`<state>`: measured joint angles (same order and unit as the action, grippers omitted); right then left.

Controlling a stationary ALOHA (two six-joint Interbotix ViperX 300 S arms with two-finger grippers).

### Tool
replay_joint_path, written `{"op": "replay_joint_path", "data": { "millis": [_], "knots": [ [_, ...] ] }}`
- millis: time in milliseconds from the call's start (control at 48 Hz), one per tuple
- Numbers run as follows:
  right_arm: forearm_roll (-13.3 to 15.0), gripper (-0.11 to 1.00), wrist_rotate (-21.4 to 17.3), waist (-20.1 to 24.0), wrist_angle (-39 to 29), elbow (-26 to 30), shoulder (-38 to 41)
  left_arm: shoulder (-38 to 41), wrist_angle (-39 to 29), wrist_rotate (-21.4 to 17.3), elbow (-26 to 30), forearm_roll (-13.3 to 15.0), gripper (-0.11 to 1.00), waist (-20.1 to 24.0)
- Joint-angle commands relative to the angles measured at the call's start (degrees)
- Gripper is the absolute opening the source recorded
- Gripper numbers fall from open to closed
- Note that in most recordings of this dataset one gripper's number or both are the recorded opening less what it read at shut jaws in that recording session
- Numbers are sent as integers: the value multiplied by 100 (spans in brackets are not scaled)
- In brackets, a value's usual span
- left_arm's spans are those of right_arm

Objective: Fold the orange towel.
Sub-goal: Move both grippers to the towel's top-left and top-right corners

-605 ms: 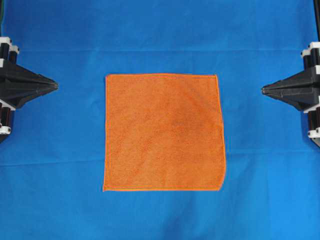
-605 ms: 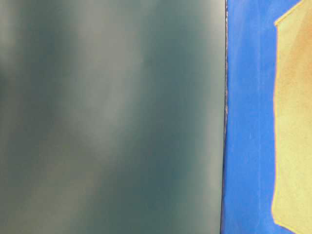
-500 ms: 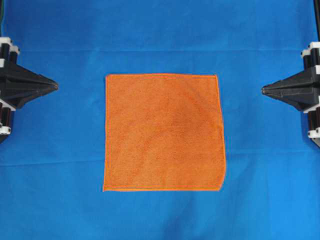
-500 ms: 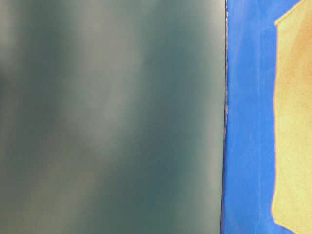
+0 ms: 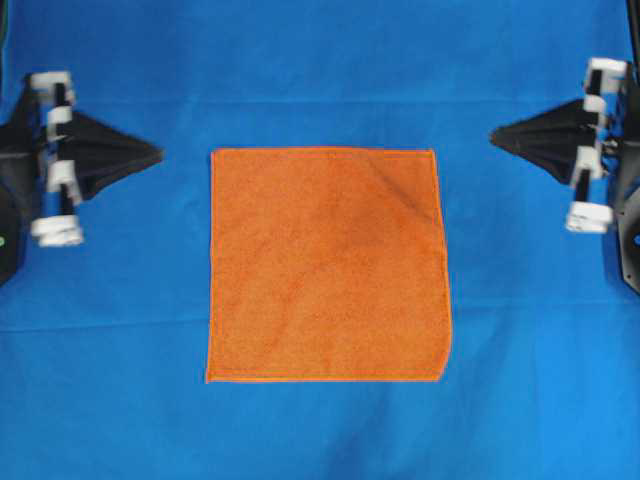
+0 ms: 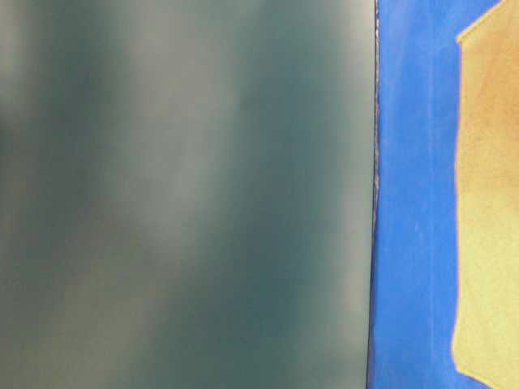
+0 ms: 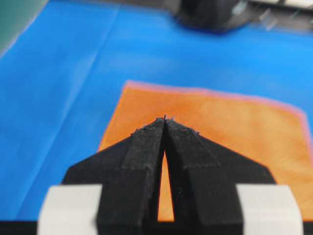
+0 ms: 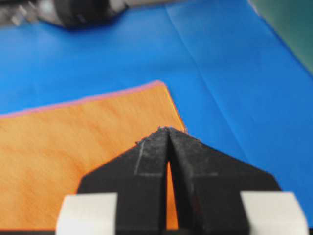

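The orange towel (image 5: 328, 265) lies flat and unfolded as a square on the blue cloth (image 5: 320, 60). It also fills the lower part of both wrist views, towel (image 7: 220, 132) and towel (image 8: 73, 147), and shows at the right edge of the table-level view, towel (image 6: 491, 203). My left gripper (image 5: 158, 154) hovers to the left of the towel's far left corner, shut with nothing in it; left gripper (image 7: 165, 118). On the other side, my right gripper (image 5: 494, 136) points at the far right corner, shut and holding nothing; right gripper (image 8: 167, 129). Neither touches the towel.
The blue cloth covers the whole table, with faint crease lines. A dark grey-green blurred panel (image 6: 186, 194) blocks most of the table-level view. The opposite arm's base (image 7: 210, 12) shows at the top of each wrist view.
Both arms have moved inward and toward the far side, and both wrists have turned slightly. The towel has not moved.
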<state>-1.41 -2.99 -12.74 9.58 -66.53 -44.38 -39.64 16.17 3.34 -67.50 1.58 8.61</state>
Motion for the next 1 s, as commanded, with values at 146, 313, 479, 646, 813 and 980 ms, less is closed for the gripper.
{"op": "replay_joint_path", "data": {
  "millis": [146, 313, 479, 646, 813, 980],
  "knots": [
    [-18, 8, -9, -492, 26, 325, 1371, 1213, 457, 62, 290, 9, 27, 325],
    [9, 59, 35, -694, 35, 589, 2461, 2109, 738, 105, 334, 9, 79, 554],
    [53, 58, 70, -809, 237, 800, 3419, 3059, 1116, 105, 360, 18, 93, 721],
    [70, 58, 70, -809, 448, 932, 4069, 3841, 1345, 105, 510, 26, 92, 861],
    [79, 58, 70, -800, 554, 932, 4377, 4359, 1310, 105, 633, 26, 91, 879],
    [79, 56, 79, -791, 563, 905, 4465, 4544, 1266, 105, 633, 26, 86, 905]
  ]
}}
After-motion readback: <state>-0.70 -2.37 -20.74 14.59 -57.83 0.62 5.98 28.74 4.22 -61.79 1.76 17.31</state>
